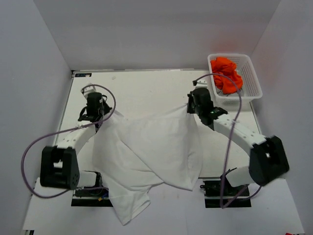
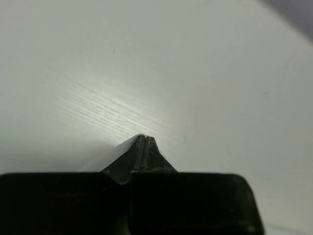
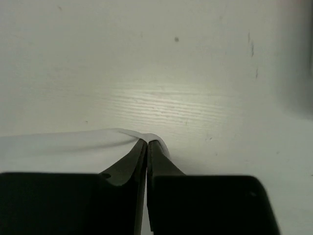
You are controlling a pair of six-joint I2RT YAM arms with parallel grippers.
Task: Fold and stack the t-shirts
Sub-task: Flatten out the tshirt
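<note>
1. Count: two end effectors, one white t-shirt [image 1: 151, 147], one heap of orange t-shirts [image 1: 227, 73] too crumpled to count, one white lattice basket [image 1: 251, 74], all on one bench [image 1: 146, 88].
2. The left end effector [image 1: 99, 116] is clenched on a corner of the white t-shirt. The left wrist view shows a sliver of white cloth pinched at the tips [image 2: 145, 139].
3. The white t-shirt hangs stretched between the two end effectors. Its held edge runs side to side from one to the other. The rest falls away from that edge towards the arm bases, and its long axis runs from far to near. The lowest fold lies just to the right of the left arm's base.
4. The right end effector [image 1: 190, 108] is clenched on the opposite corner, with cloth trailing left from its tips [image 3: 147, 142].
5. The basket stands just beyond and to the right of the right end effector and holds only the orange t-shirts.
</note>
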